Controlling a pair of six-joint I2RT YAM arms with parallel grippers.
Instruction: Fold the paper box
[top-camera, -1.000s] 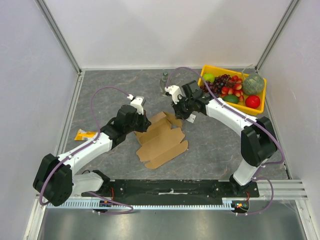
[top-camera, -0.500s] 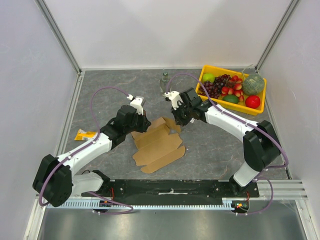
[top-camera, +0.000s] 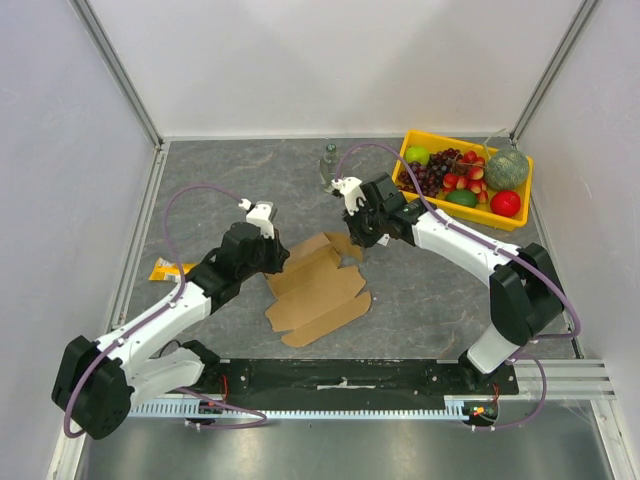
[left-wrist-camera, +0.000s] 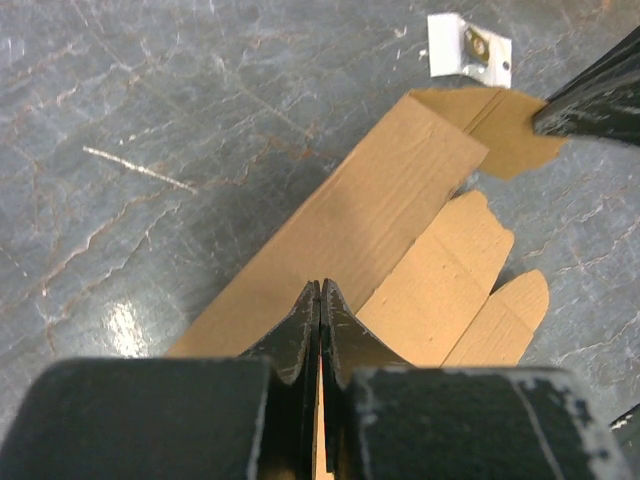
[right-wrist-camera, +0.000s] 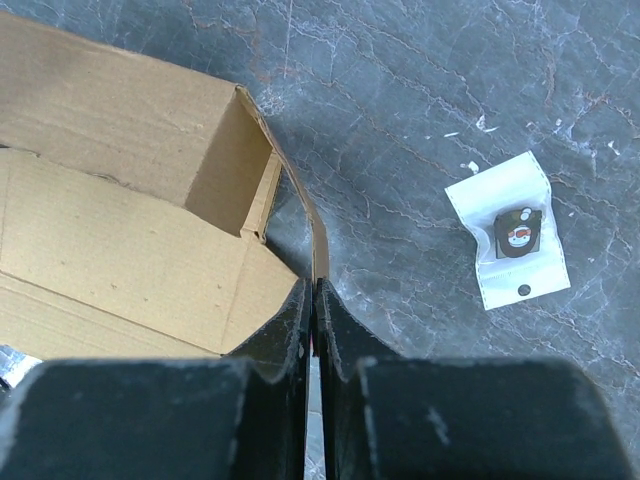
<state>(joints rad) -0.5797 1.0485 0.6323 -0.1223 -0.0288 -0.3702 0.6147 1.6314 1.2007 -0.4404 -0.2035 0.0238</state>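
The grey marbled table (top-camera: 430, 290) carries the paper box (top-camera: 318, 290), which lies between the two grippers as a mostly flat brown sheet with one long wall raised. The left gripper (left-wrist-camera: 319, 288) sits at one end of that wall, its jaws pressed together just above the cardboard. The wall runs straight ahead of it, and the tabbed flaps lie flat to its right. The right gripper (right-wrist-camera: 311, 285) is at the opposite end, its jaws clamped on a thin end flap that curves ahead of it to the raised corner. The base panel spreads out to its left.

The step in hand looks like squaring that corner. To do it well, the left gripper should act as an anchor and hold the wall upright. The right gripper should swing its flap inward along the crease rather than tugging outward. The sheet is light, so any pull between the two grips would likely drag or buckle it instead of folding it.

A small white packet (right-wrist-camera: 510, 235) lies to the right of the right gripper, apart from the cardboard, and is best left out of the sweep.
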